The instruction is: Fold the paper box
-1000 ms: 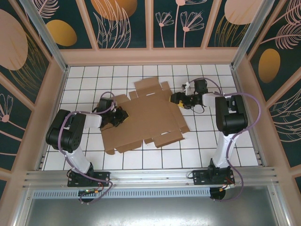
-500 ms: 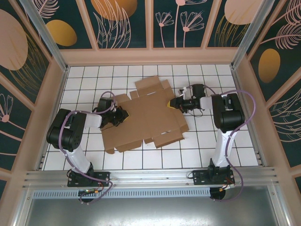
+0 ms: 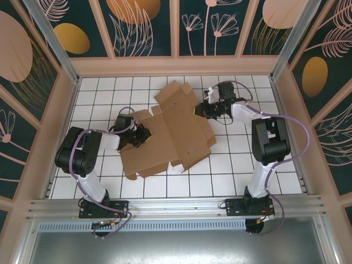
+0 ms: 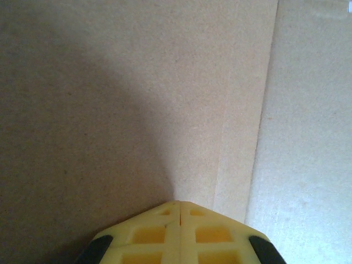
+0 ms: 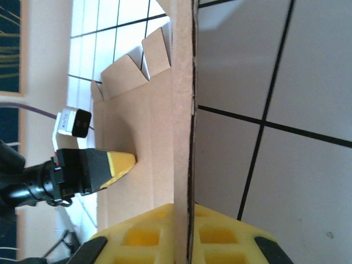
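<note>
The paper box (image 3: 165, 137) is a brown die-cut cardboard sheet lying on the white tiled floor, its right side lifted off the tiles. My right gripper (image 3: 204, 110) is shut on that raised right flap; in the right wrist view the cardboard edge (image 5: 184, 110) stands on end between the yellow fingers (image 5: 148, 234), the gripper (image 5: 184, 208) clamping it. My left gripper (image 3: 144, 135) is shut with nothing between its fingers, its tip pressed onto the sheet's left part. In the left wrist view the closed tip (image 4: 180, 202) touches plain cardboard (image 4: 137, 99) beside a crease (image 4: 258, 137). The left gripper's yellow tip (image 5: 118, 164) also appears in the right wrist view.
White tiles with black grout (image 3: 247, 165) surround the box. Beige-framed dark teal walls (image 3: 176, 66) with aluminium posts enclose the floor on three sides. A metal rail (image 3: 176, 204) carrying both arm bases runs along the near edge.
My right gripper closed on the box's right flap and drew it up and toward the back, raising that side. The left gripper stayed pressed on the sheet.
</note>
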### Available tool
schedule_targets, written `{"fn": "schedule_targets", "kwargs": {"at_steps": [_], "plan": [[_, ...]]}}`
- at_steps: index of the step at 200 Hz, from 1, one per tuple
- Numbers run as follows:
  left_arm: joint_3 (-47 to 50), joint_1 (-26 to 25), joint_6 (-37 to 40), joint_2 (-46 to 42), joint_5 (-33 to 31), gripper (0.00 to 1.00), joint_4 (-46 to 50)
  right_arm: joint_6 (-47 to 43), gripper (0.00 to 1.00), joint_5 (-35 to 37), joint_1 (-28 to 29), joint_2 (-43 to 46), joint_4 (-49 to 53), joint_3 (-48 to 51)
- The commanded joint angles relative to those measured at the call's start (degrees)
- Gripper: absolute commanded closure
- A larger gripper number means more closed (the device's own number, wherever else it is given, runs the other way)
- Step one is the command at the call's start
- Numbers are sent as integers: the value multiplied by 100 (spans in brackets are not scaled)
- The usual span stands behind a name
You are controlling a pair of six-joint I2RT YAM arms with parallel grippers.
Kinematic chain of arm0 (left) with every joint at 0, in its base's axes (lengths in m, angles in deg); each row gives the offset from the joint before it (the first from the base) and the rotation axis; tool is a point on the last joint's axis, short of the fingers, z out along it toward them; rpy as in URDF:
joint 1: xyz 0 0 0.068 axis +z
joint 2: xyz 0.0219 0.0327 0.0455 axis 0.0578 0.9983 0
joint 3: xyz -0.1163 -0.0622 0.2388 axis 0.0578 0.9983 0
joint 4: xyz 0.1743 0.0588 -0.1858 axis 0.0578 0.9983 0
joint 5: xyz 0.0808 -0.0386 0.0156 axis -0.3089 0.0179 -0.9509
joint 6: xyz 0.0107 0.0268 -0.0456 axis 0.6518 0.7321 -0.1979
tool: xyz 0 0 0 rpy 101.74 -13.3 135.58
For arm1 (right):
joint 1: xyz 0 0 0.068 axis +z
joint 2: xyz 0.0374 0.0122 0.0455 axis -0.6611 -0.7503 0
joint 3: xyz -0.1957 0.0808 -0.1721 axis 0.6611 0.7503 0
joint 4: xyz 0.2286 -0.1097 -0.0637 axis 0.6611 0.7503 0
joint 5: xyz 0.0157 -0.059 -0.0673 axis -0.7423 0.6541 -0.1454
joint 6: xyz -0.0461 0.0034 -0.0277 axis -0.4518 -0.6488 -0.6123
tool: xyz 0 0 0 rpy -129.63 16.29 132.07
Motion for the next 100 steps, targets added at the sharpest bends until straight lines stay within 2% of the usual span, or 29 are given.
{"fn": "schedule_targets", "kwargs": {"at_steps": [1,53,79,100], "plan": [[65,-82,-78,129,39,100,142,-378,92,1006,331,194,1136,-511],[91,-91,-175,76,92,100,23,-165,87,1519,1031,359,1580,-1048],[99,-91,-202,86,105,100,-12,-89,75,2122,1536,350,1803,-1316],[108,-90,-202,61,92,100,-17,-18,61,2459,1894,342,1897,-1466]]}}
